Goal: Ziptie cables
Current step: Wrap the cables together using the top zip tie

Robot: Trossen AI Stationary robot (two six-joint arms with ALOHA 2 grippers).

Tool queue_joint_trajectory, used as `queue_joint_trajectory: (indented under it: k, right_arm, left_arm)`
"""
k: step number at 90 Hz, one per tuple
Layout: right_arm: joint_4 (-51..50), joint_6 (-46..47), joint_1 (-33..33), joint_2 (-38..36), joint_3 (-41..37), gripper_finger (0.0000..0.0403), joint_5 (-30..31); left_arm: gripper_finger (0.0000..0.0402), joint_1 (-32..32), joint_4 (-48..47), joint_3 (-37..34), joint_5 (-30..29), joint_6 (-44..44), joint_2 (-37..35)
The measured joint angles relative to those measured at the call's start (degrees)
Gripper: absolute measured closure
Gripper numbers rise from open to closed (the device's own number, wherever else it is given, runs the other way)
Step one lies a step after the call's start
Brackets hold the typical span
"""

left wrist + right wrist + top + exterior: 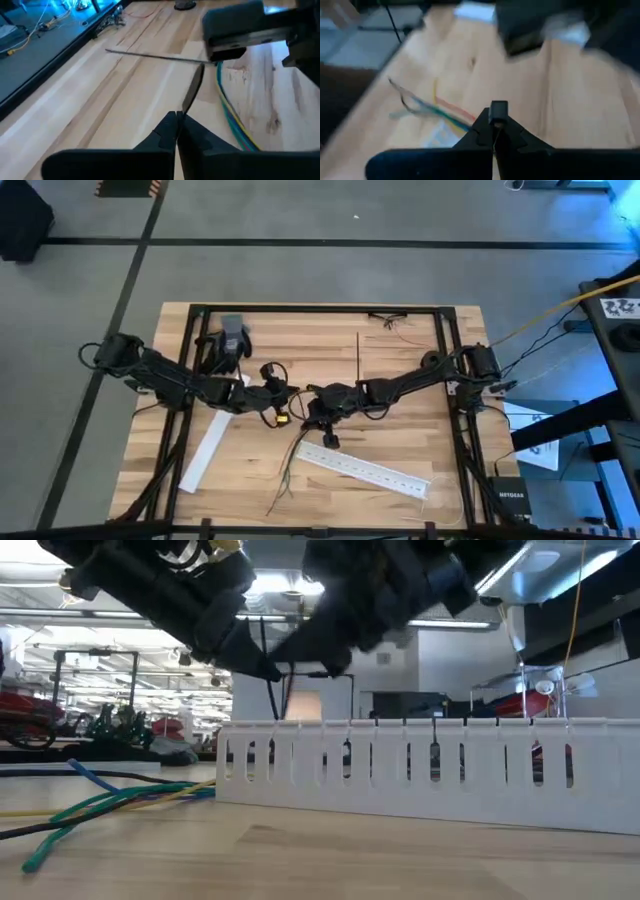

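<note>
Cables [100,802] lie nearest, at 6 o'clock of both grippers. Left gripper [176,120] is closed on a black strip [192,92]; right gripper [495,122] pinches something thin, I cannot tell what.

Cables [290,470] lie between two perforated strips [365,471].

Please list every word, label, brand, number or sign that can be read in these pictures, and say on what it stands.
"NETGEAR": on the black box on the floor right of the table, high view.
Black-and-white marker on the right-hand rack: a pattern, no readable text.
White paper sheet beside the table: print too small to read.
Elsewhere: none.
</note>
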Motion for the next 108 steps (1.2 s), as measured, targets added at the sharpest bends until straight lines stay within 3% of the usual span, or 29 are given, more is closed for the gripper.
queue_joint_trajectory:
  k: [14,25,51,108]
  right_arm:
    - [-1.38,7.56,-2.78,-0.01,3.27,0.0403,-5.36]
    - [-4.94,12.10,-4.15,-0.12,4.10,0.0403,-6.26]
    - [-4.57,20.35,-4.77,-0.12,4.21,0.0403,-11.73]
    - [-6.11,23.48,-5.89,-0.12,4.21,0.0403,-16.16]
  left_arm:
    - [0.0401,-1.09,0.99,0.16,0.00,2.85,1.83]
    - [0.0401,-1.29,1.32,1.21,-0.46,5.25,1.83]
    - [0.0401,-1.07,0.58,7.00,-0.44,19.12,6.46]
    - [0.0401,-2.78,-2.16,9.72,-0.87,24.91,7.36]
